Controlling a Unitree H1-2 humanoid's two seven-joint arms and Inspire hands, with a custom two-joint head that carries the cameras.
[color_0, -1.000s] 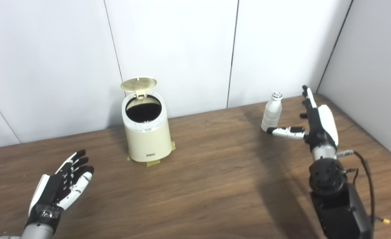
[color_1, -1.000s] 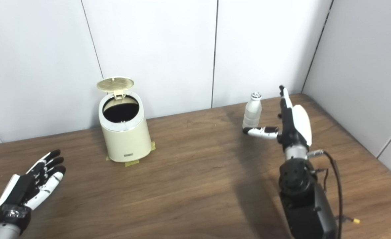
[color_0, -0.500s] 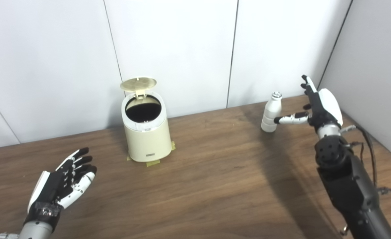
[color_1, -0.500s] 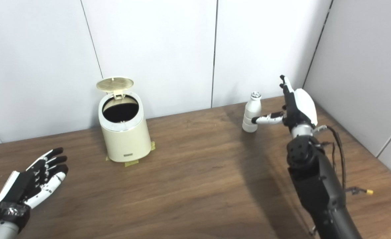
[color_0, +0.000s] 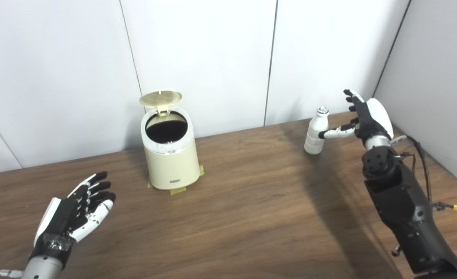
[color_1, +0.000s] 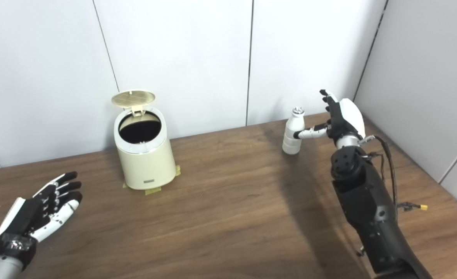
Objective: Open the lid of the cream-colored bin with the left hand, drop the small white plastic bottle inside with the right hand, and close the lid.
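While bin (color_0: 169, 155) lid (color_0: 161, 98) stands open, right hand (color_0: 364, 116) fingers spread beside bottle (color_0: 315, 131), left hand (color_0: 75, 209) open

walls: white panels (color_0: 205, 54) with thin dark vertical seams fill the upper frame; side wall (color_0: 437, 77) grey-white, angled in at right | furniture: dark wood-grain table (color_0: 251, 217) across the lower frame | light: even, soft shadows on the right
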